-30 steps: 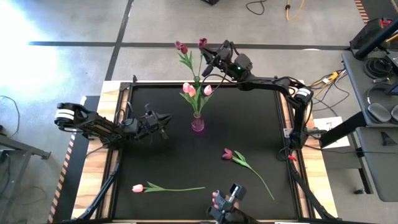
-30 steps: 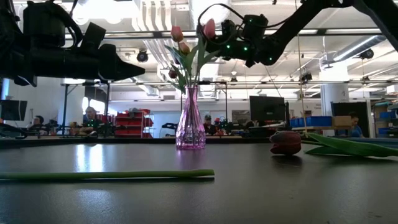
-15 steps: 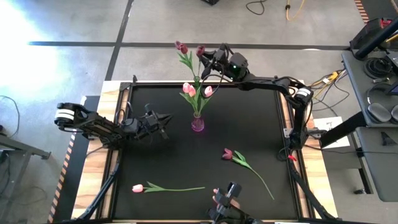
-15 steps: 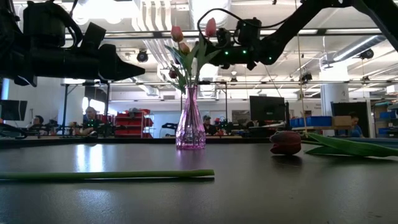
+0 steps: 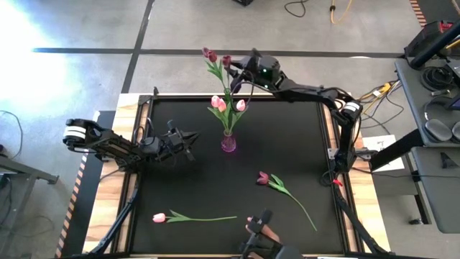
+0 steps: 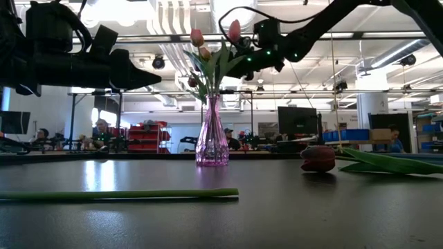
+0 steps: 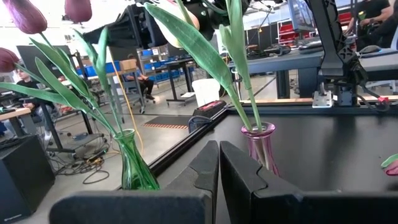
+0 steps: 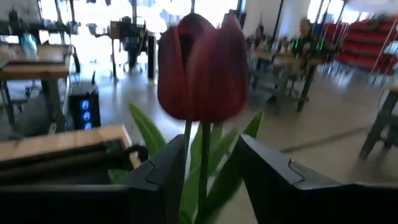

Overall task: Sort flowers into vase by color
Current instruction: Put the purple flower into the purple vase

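A pink vase (image 5: 228, 142) stands mid-table with pale pink tulips (image 5: 218, 103) in it. Behind it at the far edge, a green vase (image 7: 134, 169) holds dark red tulips (image 5: 209, 54). My right gripper (image 8: 208, 177) is open, high above the far edge. Its fingers stand on either side of a dark red tulip's stem (image 8: 203, 163), just under the head (image 5: 226, 61). My left gripper (image 5: 192, 137) is shut and level, left of the pink vase. A pink tulip (image 5: 159, 216) and a dark red tulip (image 5: 263, 178) lie flat on the table.
The loose pink tulip's stem (image 6: 118, 195) lies along the near left of the black mat. The loose dark red tulip's head (image 6: 318, 158) and its leaves lie to the near right. A small dark device (image 5: 259, 229) sits at the near edge. Wooden rails border the mat.
My right gripper has tipped up to about level and edged a little toward the table's left, above the far edge. The dark red tulip's head beside it has swung toward the left, nearer the other dark red tulip. My left arm has kept still.
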Robot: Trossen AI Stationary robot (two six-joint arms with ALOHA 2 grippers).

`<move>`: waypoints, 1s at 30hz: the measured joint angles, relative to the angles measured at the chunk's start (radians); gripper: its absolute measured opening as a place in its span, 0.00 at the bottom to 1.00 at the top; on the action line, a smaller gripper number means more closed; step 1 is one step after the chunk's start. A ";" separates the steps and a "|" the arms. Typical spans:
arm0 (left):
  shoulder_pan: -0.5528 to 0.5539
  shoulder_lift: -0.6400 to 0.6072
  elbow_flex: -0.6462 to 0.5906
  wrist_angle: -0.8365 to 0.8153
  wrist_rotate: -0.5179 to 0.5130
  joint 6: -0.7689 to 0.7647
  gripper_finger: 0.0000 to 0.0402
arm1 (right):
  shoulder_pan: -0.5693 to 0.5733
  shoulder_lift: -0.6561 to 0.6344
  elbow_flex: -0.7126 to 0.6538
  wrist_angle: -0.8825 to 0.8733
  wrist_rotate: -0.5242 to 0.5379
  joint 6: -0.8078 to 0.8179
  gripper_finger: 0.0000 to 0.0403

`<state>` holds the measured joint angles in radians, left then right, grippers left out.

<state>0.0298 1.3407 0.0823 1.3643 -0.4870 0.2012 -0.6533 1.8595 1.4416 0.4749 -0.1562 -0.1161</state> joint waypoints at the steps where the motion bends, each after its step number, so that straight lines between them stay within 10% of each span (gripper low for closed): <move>1: 0.000 0.000 0.000 0.000 0.000 0.000 0.00 | 0.000 0.000 0.014 -0.042 0.000 -0.001 0.35; 30: 0.000 0.000 0.000 -0.014 0.000 -0.001 0.00 | 0.001 -0.124 0.143 -0.516 0.035 -0.162 0.64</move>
<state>0.0298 1.3407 0.0822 1.3506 -0.4870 0.2005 -0.6525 1.7355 1.5845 -0.0412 -0.1210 -0.2785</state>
